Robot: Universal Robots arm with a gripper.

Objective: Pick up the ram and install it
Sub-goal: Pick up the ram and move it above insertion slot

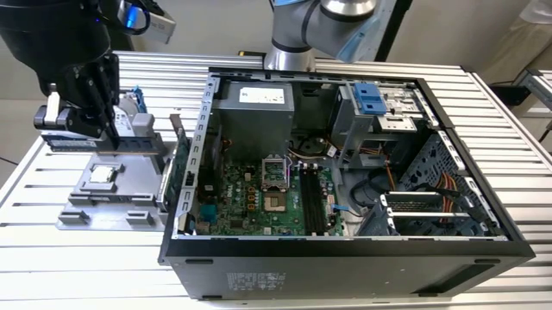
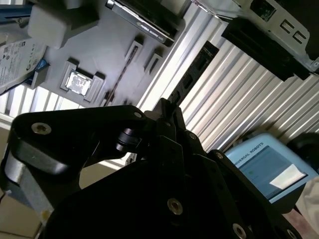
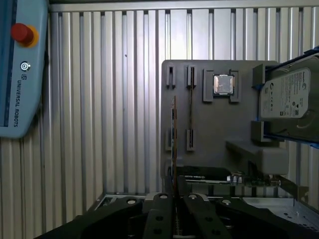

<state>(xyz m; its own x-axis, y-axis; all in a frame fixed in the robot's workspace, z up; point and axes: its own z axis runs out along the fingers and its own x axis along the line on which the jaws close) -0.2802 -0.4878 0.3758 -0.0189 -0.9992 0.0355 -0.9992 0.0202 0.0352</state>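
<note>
Gripper (image 3: 174, 196) clamped on the ram (image 3: 173, 139)
Open computer case (image 1: 345, 258) stands well off to the gripper's side; grey parts tray (image 3: 209, 129) lies just beneath it; hard drive (image 3: 286, 99) rests at the tray's far edge; the ram, pinched edge-on between near-shut fingers (image 3: 158, 209), hangs over the tray; CPU chip (image 3: 223, 83) sits nearby

- Blue pendant (image 3: 20, 74) — dark lettering along its side, and a round symbol beside the red button (image 3: 21, 33).
- Hard drive (image 3: 286, 102) — a printed label, too small to read.
</note>
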